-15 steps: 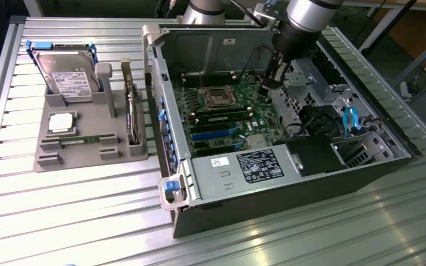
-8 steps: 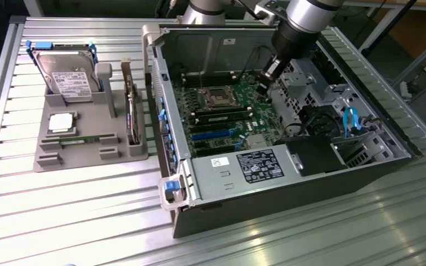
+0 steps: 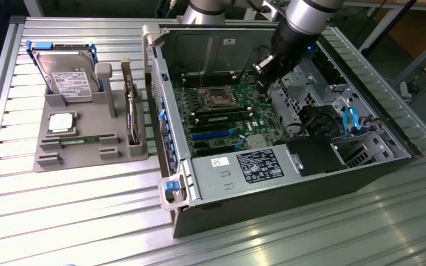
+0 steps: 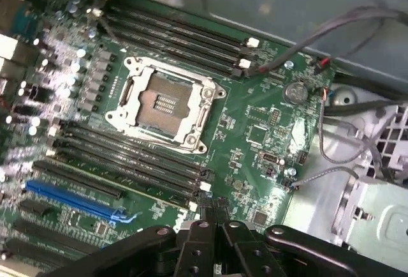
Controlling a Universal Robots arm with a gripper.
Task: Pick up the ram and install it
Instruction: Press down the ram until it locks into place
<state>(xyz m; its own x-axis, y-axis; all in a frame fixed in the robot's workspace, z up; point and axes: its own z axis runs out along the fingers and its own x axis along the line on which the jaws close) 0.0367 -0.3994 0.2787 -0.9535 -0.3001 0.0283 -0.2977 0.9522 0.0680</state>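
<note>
The ram (image 3: 80, 139) is a thin green stick standing on edge in the rear pair of small holders of the grey parts tray (image 3: 50, 160), on the exterior view's left. My gripper (image 3: 262, 75) hangs far from it, inside the open computer case above the motherboard (image 3: 232, 119). In the wrist view its dark fingers (image 4: 191, 245) stand together and the gripper (image 4: 210, 224) is shut with nothing between them. It sits over the board's edge beside the empty CPU socket (image 4: 164, 101). Long dark memory slots (image 4: 127, 162) run on both sides of the socket.
The tray also holds a hard drive (image 3: 69, 77), a square silver CPU (image 3: 61, 123) and an upright expansion card (image 3: 130, 111). Loose cables (image 4: 331, 31), a drive cage (image 3: 354, 138) and the power supply (image 3: 235, 169) crowd the case. The case wall (image 3: 153, 72) stands between tray and board.
</note>
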